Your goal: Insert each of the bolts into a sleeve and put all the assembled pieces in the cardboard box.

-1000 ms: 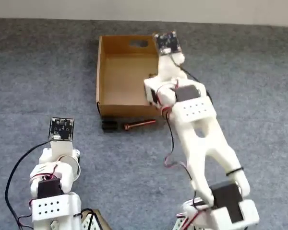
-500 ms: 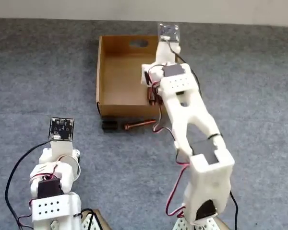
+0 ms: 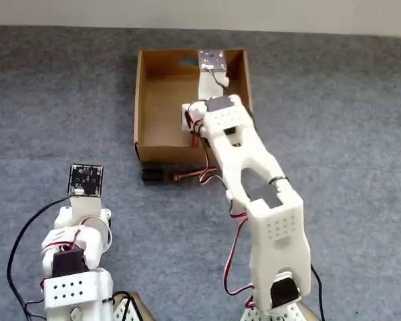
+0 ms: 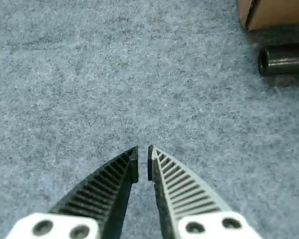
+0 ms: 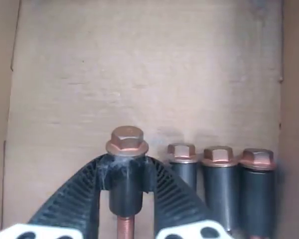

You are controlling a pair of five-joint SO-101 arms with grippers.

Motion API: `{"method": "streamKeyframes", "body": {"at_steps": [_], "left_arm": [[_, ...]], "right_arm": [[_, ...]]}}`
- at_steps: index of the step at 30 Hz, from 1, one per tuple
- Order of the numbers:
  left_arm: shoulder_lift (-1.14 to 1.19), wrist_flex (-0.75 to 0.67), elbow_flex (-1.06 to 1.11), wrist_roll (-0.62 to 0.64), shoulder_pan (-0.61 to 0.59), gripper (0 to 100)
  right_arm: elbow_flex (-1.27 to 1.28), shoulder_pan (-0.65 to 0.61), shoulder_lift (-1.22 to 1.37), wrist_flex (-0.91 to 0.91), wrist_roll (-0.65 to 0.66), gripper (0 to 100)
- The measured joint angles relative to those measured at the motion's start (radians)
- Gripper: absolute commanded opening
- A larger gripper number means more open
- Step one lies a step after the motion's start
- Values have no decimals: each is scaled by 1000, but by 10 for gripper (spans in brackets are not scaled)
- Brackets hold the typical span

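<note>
Right end effector (image 5: 125, 169): clenched on the held assembly (image 5: 127, 142), a copper-headed bolt seated in a dark sleeve. The jaws grip the sleeve from both sides and the bolt's shank pokes out of the sleeve's far end.
Where the held assembly is: inside the cardboard box (image 3: 142, 100), above its floor and just beside the finished row; whether it touches the floor I cannot tell.
Finished row (image 5: 219, 174): three bolt-in-sleeve pieces lie side by side on the box floor against one wall, heads all pointing the same way.
Left end effector (image 4: 143, 162): jaws drawn together with only a sliver between the tips, holding nothing, poised over bare bench (image 3: 67, 100) well short of the box.
Loose sleeve (image 3: 152, 175): lies on the bench just outside the box's near wall, hollow end open.
Loose bolt (image 3: 186, 176): lies on the bench beside that sleeve, partly under the right arm's wires.
Done so far: three pieces boxed; a fourth assembled and about to be set down, by my judgement.
Left to do: release the fourth, then join the last bolt and sleeve and box them.
</note>
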Motion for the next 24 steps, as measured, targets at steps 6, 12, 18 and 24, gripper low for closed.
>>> {"method": "streamKeyframes", "body": {"at_steps": [6, 12, 18, 24], "left_arm": [[0, 0, 0, 0, 0, 59], [0, 0, 0, 0, 0, 59], [0, 0, 0, 0, 0, 59], [0, 0, 0, 0, 0, 59]], "right_arm": [[0, 0, 5, 44, 0, 6], [9, 0, 9, 54, 0, 6], [28, 0, 9, 52, 0, 6], [41, 14, 31, 49, 0, 7]]}}
